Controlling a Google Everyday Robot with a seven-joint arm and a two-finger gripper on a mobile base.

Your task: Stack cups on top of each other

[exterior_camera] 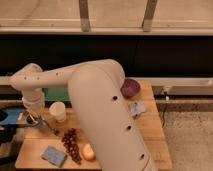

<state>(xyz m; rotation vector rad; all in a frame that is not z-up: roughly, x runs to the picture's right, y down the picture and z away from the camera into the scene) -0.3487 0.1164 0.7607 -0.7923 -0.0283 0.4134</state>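
A cream-white cup [57, 111] stands upright on the wooden table [150, 130], left of centre. A small pale bluish thing [137, 108], which looks like the second cup lying on its side, is on the table right of my arm. My gripper [35, 119] hangs down from the wrist at the table's left side, just left of the cream cup and well above the tabletop. My big upper arm link [107, 120] crosses the middle of the view and hides part of the table.
A round purple thing [131, 87] sits at the table's back edge. A green tray [55, 94] lies behind the cream cup. A bunch of dark grapes [71, 144], a blue sponge [53, 155] and an orange fruit [88, 151] lie at the front left.
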